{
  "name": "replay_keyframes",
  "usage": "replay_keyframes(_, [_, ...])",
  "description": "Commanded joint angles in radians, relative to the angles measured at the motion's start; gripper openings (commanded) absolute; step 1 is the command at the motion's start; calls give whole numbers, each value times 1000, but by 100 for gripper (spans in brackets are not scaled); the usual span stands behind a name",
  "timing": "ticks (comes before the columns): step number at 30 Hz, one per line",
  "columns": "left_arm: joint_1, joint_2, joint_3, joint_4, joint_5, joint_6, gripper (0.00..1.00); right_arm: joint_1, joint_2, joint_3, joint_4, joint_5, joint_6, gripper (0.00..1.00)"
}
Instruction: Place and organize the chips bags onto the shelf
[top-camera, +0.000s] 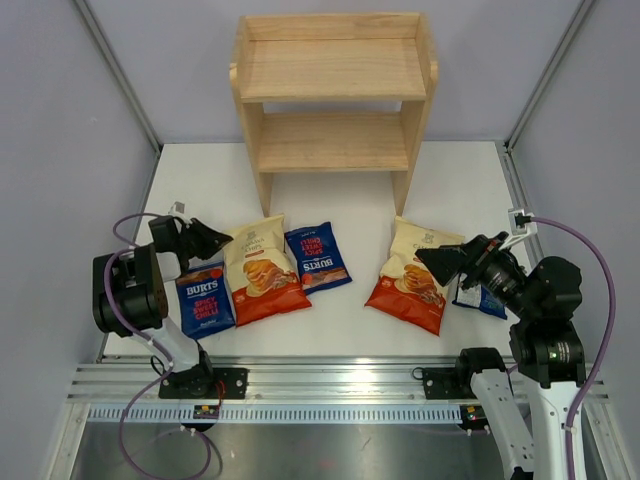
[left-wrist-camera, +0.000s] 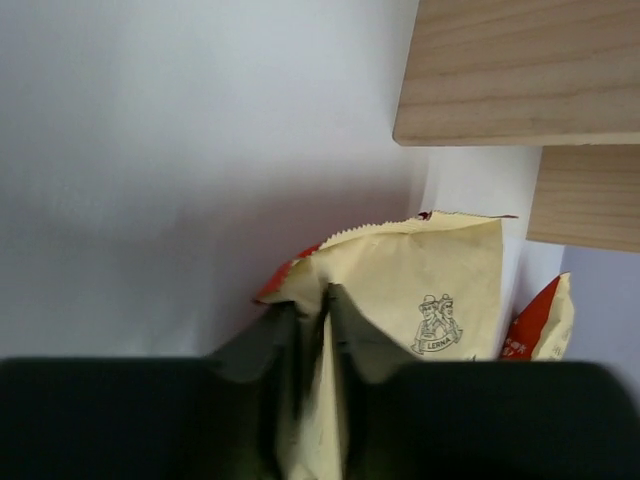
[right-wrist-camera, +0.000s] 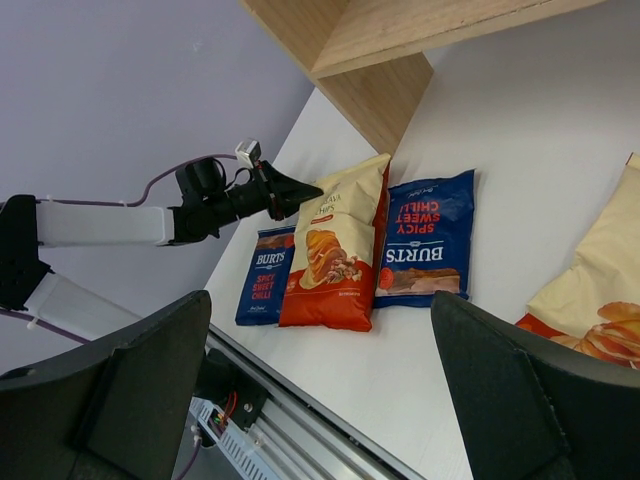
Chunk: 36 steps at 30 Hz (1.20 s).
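The wooden shelf stands at the back, both tiers bare. My left gripper is shut on the top left corner of the left Cassava Chips bag. In the left wrist view the cream bag is pinched between the fingers. A red-labelled Burts bag lies to its left and another to its right. My right gripper is open and empty high above the right Cassava Chips bag. A blue Burts bag is mostly hidden under the right arm.
The right wrist view shows the left Cassava Chips bag, both red-labelled Burts bags and the left arm. The shelf's side panel is behind them. Grey walls enclose the white table.
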Motion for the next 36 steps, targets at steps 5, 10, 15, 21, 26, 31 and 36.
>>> replay_keyframes(5, [-47,-226,-78,204,70,-75,0,-4,48,-29,118,-76,43,99])
replay_keyframes(10, [-159,-441,-76,131,2,-51,0,-3,121,-136,424,-186,196,99])
replay_keyframes(15, [-230,-714,-49,-81,-152,-46,0,6,274,-211,759,-266,287,95])
replay_keyframes(21, [-311,-877,32,-199,-161,-82,0,233,423,-231,1000,-202,181,94])
replay_keyframes(26, [-414,-901,173,-241,-164,-134,0,439,561,-202,1046,-43,-45,95])
replay_keyframes(31, [-527,-903,304,-267,-207,-186,0,499,665,-204,1209,-9,-97,95])
replay_keyframes(36, [-613,-908,405,-252,-285,-285,0,574,717,-205,1339,-9,-150,97])
